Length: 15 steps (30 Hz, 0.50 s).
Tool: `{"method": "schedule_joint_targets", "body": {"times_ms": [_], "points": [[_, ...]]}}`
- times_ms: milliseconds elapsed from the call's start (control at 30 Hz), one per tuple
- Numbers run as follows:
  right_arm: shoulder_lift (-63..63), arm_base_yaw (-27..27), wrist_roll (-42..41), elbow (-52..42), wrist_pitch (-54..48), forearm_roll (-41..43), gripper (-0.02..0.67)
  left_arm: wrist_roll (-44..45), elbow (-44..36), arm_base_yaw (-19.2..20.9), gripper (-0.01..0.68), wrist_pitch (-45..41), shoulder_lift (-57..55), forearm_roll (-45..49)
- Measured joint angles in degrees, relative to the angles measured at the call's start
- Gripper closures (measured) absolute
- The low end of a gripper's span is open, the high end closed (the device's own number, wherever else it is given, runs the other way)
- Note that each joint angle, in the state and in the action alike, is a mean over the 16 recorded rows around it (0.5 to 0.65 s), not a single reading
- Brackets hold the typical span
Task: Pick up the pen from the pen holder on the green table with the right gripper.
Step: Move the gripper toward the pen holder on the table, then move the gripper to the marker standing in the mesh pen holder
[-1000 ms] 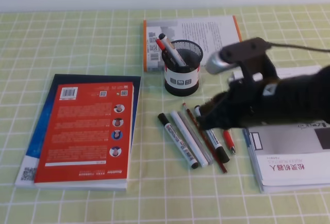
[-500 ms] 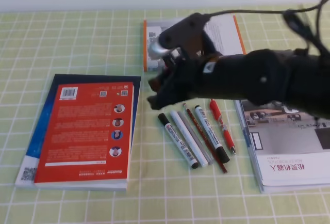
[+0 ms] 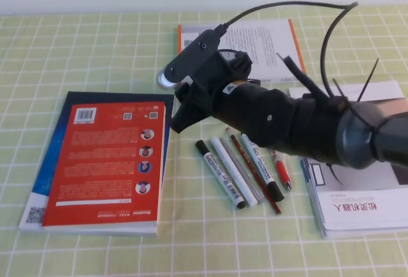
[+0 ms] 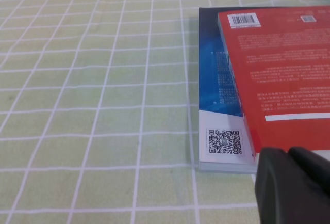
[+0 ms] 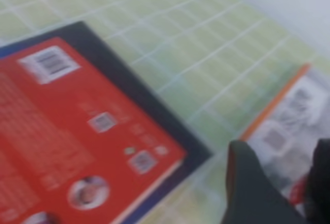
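My right gripper [image 3: 180, 115] hangs over the green table [image 3: 95, 53], between the red book and the pen holder. The bulky arm covers nearly all of the holder; only a piece of its black mesh rim [image 3: 231, 55] shows above the arm. The pen in the holder is hidden in the high view. In the blurred right wrist view the right gripper [image 5: 282, 147] is open, its fingers [image 5: 251, 188] apart, with a small red blur [image 5: 298, 195] low between them; I cannot tell what it is. The left gripper [image 4: 290, 182] shows at the bottom right of the left wrist view, its fingers together.
A red book [image 3: 108, 162] lies on a blue one at the left. An orange-edged book [image 3: 261, 34] lies behind the holder. Loose markers [image 3: 220, 175] and a red pen [image 3: 280, 170] lie in front. White booklets [image 3: 363, 210] lie at the right.
My right arm has swept from the right side leftward over the pen holder. Its gripper now hangs beside the red book's top right corner, and the holder is covered.
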State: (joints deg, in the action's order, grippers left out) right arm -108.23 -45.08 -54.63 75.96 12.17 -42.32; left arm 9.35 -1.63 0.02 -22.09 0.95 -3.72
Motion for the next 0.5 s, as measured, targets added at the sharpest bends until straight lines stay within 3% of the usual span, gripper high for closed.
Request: {"method": "schedule_joint_targets", "body": {"times_ms": [267, 500], "points": [[-1.68, -1.91, -22.09, 0.68, 12.48, -18.42, 0.420, 0.00, 0.00, 0.00, 0.678, 0.00, 0.00, 0.00], [-4.30, -4.17, -35.49, 5.05, 19.68, -30.79, 0.420, 0.00, 0.00, 0.00, 0.678, 0.00, 0.00, 0.00]]}}
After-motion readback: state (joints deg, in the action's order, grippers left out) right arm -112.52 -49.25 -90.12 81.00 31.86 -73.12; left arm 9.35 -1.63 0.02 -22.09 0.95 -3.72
